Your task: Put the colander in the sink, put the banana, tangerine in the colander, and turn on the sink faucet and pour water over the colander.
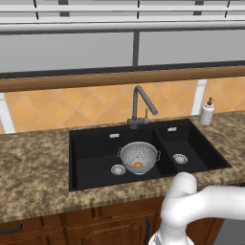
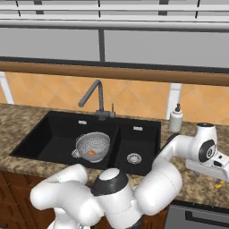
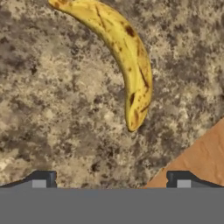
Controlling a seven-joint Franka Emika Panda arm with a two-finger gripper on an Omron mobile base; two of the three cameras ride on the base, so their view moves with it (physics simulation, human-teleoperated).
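The silver colander (image 1: 139, 157) stands in the large basin of the black sink (image 1: 91, 158), and the tangerine (image 1: 138, 164) lies inside it. Behind the basins rises the dark sink faucet (image 1: 141, 104), its spout over the large basin. In the right base view the colander (image 2: 92, 146) holds the tangerine (image 2: 91, 152). My gripper (image 2: 218, 177) hangs over the counter far to the right of the sink, pointing down at a sliver of the banana (image 2: 219, 183). The hand view shows the yellow, brown-spotted banana (image 3: 124, 57) lying on the granite ahead of my open gripper (image 3: 111, 181), not touching it.
A white soap dispenser (image 1: 207, 112) stands on the counter behind the small basin. An orange-brown surface (image 3: 197, 162) cuts into the hand view beside the right fingertip. A wooden ledge and tiled wall (image 1: 95, 107) run behind the counter.
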